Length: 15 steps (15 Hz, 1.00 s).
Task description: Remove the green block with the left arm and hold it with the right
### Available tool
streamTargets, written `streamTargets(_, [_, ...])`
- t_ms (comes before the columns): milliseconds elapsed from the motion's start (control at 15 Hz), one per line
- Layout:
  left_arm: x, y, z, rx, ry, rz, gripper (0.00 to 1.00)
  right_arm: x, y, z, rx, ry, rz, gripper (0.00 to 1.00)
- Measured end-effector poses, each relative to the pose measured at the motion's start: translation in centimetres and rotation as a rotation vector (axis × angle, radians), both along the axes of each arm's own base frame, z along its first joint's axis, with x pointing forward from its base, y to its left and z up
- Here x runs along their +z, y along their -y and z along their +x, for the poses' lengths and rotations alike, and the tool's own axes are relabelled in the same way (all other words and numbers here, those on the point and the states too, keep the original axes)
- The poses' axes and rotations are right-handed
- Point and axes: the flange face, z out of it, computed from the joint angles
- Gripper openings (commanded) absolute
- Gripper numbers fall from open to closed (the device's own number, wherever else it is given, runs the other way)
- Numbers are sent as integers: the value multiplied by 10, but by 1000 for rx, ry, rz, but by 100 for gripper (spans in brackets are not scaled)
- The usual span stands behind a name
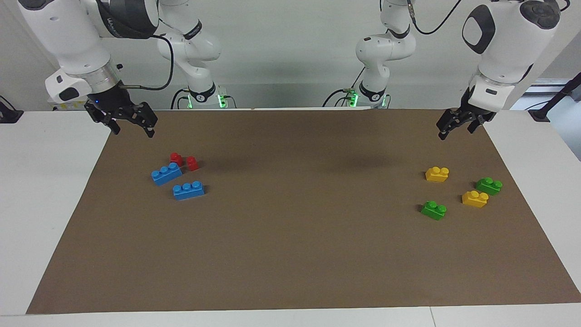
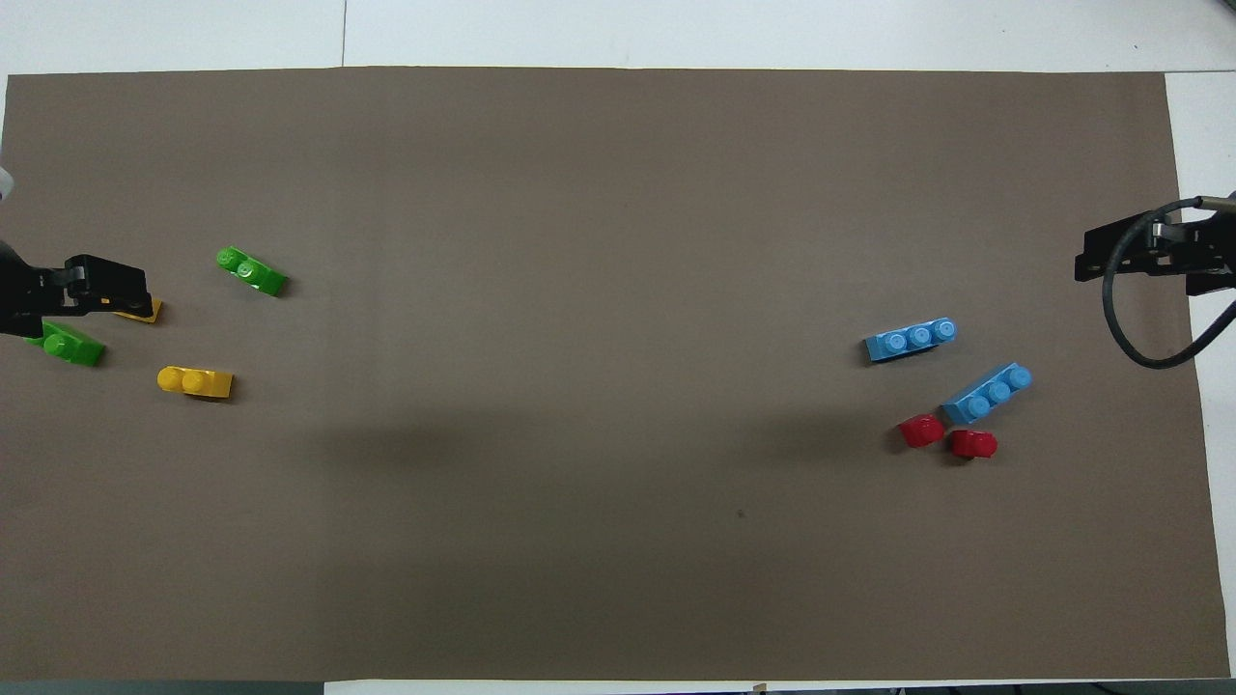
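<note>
Two small green two-stud blocks lie on the brown mat at the left arm's end. One green block (image 1: 434, 210) (image 2: 253, 272) lies farther from the robots. Its twin (image 1: 489, 185) (image 2: 70, 346) lies nearer the mat's end edge. My left gripper (image 1: 456, 131) (image 2: 106, 290) hangs open and empty in the air over the green and yellow bricks. My right gripper (image 1: 132, 131) (image 2: 1110, 261) hangs open and empty over the mat at the right arm's end.
Two yellow two-stud bricks (image 1: 437, 174) (image 1: 475, 199) lie among the green ones; the left gripper partly covers one in the overhead view. Two blue three-stud bricks (image 1: 166, 174) (image 1: 188, 190) and two small red pieces (image 1: 176, 158) (image 1: 192, 163) lie at the right arm's end.
</note>
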Motion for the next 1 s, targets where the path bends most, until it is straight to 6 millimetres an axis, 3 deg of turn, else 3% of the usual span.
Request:
streamTargets(400, [30,5,-25,-56,6,-17,100,0,0,0,12,-1,0,100])
streamTargets(1000, [31,10,-29,-64,-1,-56,100,0,1,0,77,0,0,100])
